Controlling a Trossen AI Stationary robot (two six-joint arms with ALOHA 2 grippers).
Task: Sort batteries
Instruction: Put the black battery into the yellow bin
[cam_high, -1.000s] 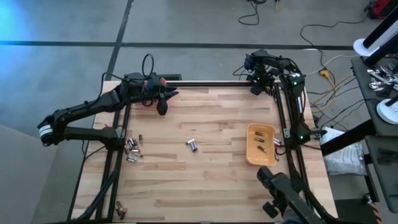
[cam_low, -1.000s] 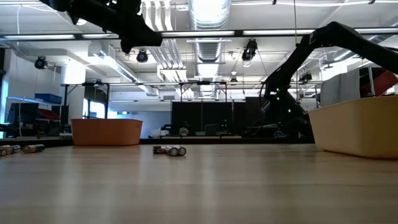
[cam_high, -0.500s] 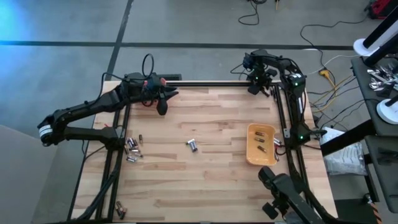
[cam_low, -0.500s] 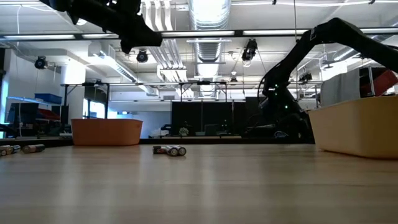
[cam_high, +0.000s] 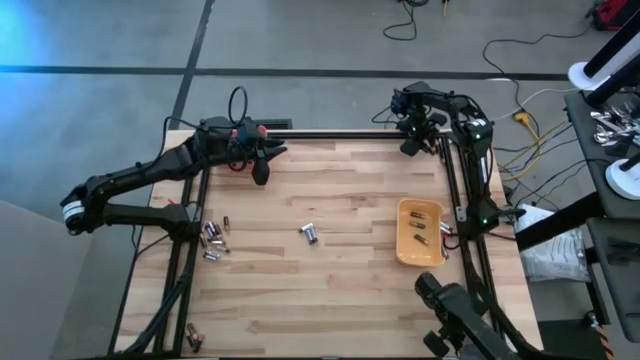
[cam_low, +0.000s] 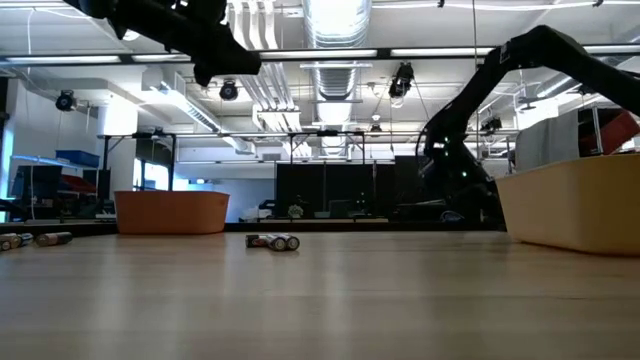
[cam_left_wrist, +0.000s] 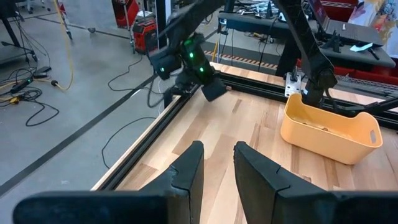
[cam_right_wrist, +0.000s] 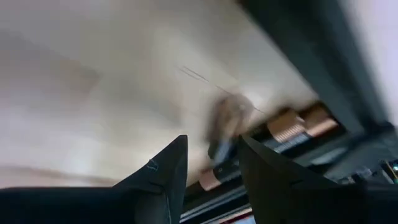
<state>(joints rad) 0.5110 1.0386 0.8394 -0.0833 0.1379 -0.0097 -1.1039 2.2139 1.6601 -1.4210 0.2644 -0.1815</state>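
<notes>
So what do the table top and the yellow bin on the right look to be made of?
Table top: looks like wood, pale strips butted together with visible grain, smooth matte finish. Yellow bin: probably moulded plastic, one even colour, rounded corners, thin walls with a handle slot in the left wrist view.

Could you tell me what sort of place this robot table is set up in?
Most likely a robotics lab or workshop. The low view shows exposed ceiling ducts and strip lights above further workbenches, and the high view shows a bare concrete floor with loose cables around the wooden table.
</notes>
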